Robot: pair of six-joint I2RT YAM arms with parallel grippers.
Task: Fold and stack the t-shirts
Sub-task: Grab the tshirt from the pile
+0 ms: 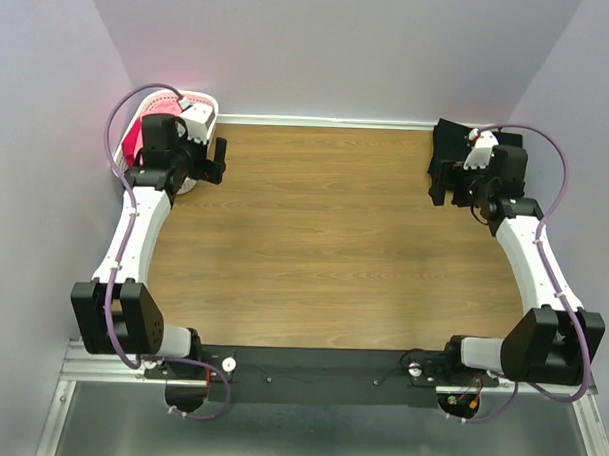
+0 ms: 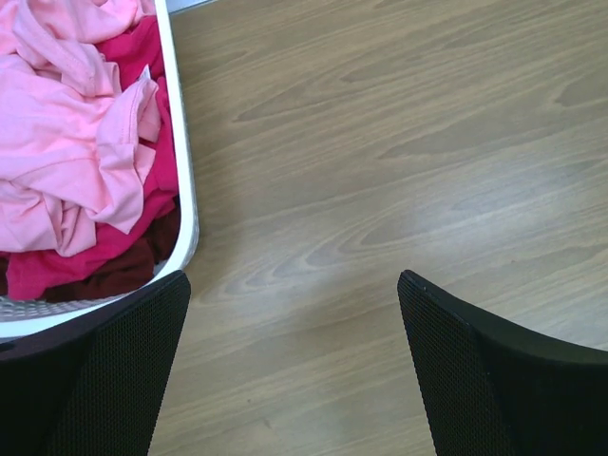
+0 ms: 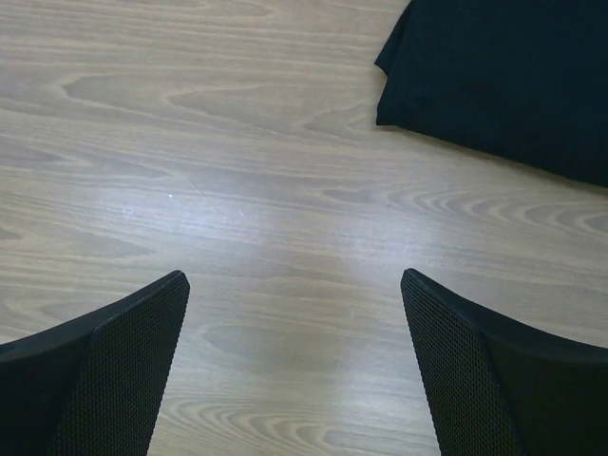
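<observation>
Basket of white plastic stands at the far left corner of the wooden counter, holding a crumpled heap: a light pink tee on top, magenta-red tees beneath it. The left hand hovers just beside the basket's rim, mostly over bare wood, its two black fingers spread wide with nothing between them. At the far right corner a black tee lies flat on the counter. The right hand hangs near that tee's edge, fingers likewise wide apart and gripping nothing, clear of the cloth.
</observation>
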